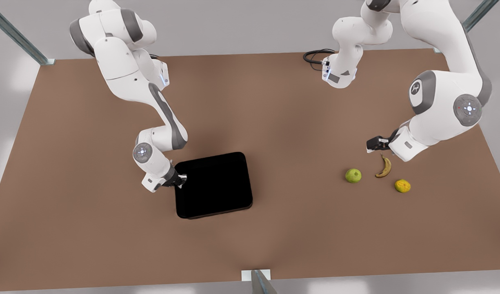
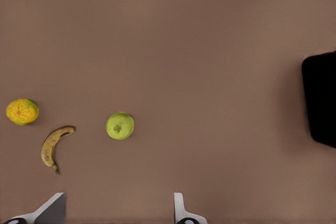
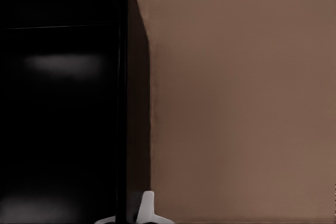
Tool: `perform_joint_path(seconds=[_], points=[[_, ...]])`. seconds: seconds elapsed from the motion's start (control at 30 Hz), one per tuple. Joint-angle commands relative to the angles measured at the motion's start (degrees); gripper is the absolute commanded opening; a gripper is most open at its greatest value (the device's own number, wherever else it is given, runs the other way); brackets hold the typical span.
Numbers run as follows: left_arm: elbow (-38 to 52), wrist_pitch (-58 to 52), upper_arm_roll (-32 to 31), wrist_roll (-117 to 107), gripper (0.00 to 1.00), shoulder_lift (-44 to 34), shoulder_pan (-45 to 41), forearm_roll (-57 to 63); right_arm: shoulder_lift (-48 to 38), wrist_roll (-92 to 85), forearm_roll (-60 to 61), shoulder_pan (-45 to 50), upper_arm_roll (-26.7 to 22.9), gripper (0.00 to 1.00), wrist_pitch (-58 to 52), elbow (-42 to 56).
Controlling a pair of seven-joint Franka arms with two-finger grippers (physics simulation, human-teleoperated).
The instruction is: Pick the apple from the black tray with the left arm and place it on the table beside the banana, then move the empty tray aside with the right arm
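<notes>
Closest to me, the tray (image 1: 213,183) sits flat on the worktop (image 1: 274,122), nearer its near edge than its far one and a little toward the front view's left of the middle. I see nothing in it. The right end effector (image 1: 181,179) is down at the tray's rim on the side facing the front view's left edge. In the right wrist view the tray (image 3: 63,103) wall runs right up against it. It is clamped on the rim.

Further along, toward the front view's right edge, three fruits lie on the bare worktop. The orange (image 1: 402,185) is nearest me. The apple (image 1: 353,175) is just beside the banana (image 1: 383,167), on its tray side and not touching it.

Just beyond the banana hangs the left end effector (image 1: 374,143), spread wide and holding nothing. Its wrist view looks down on the apple (image 2: 119,126), banana (image 2: 55,145) and orange (image 2: 22,112), with the tray (image 2: 320,98) well apart.

A black cable (image 1: 315,55) loops at the far edge.
</notes>
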Motion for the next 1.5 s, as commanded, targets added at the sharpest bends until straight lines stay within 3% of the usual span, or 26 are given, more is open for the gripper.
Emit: perform_joint_path(seconds=[0.0,0.17,0.43,0.7,0.83,1.07,1.1,1.13,1.2,1.3,1.33,1.37,1.43,1.47], points=[[0.09,0.56,0.01,-7.95,1.00,0.17,-0.08,1.58,-0.76,0.38,-0.25,-0.02,0.10,0.15,-2.99,0.12],[0.09,2.23,0.10,-7.95,1.00,0.26,-0.69,1.58,-5.42,-0.41,-0.86,0.07,-0.96,0.15,-12.04,2.58],[0.00,2.15,0.10,-7.86,1.00,0.26,-0.69,1.59,-9.99,-23.96,-0.95,0.07,-15.99,0.14,-30.67,8.29],[-0.18,1.62,0.19,-8.21,1.00,0.08,-0.78,1.41,-7.88,-44.18,-0.33,-0.20,-29.70,0.14,-32.78,10.05],[0.00,1.35,0.27,-8.91,1.00,-0.10,-0.69,1.15,-6.65,-46.03,-0.25,-1.60,-30.67,0.14,-32.78,10.67],[0.44,0.56,0.19,-8.83,1.00,-0.01,-0.78,2.38,5.74,-49.72,5.38,-3.62,-31.28,0.14,-31.82,17.87],[0.44,0.39,0.19,-8.74,1.00,-0.01,-0.78,2.38,5.74,-49.72,5.38,-3.62,-31.28,0.18,-31.90,17.96],[0.44,0.39,0.19,-8.74,1.00,-0.01,-0.78,2.46,6.01,-49.63,5.38,-3.62,-31.28,0.38,-31.82,18.31],[0.44,0.30,0.19,-8.74,1.00,-0.01,-0.78,2.55,6.10,-48.57,8.10,-3.54,-31.11,0.99,-31.82,19.28],[0.44,0.21,0.19,-8.74,1.00,-0.09,-0.70,2.55,4.78,-45.59,8.37,-3.27,-30.32,1.00,-34.09,25.34],[0.44,0.21,0.19,-8.83,1.00,-0.01,-0.69,2.46,2.58,-39.27,8.37,-3.45,-27.33,1.00,-41.30,30.43],[0.44,0.21,0.19,-8.83,1.00,-0.01,-0.69,2.46,1.00,-32.23,7.32,-4.85,-22.24,1.00,-47.01,35.71],[0.44,0.21,0.28,-8.83,1.00,-0.01,-0.69,2.46,-0.76,-23.36,-1.99,-18.12,-1.33,1.00,-52.38,43.36],[0.44,0.12,0.28,-8.83,1.00,-0.01,-0.69,2.46,-3.04,-19.13,-6.92,-18.21,0.62,1.00,-52.56,43.36]])
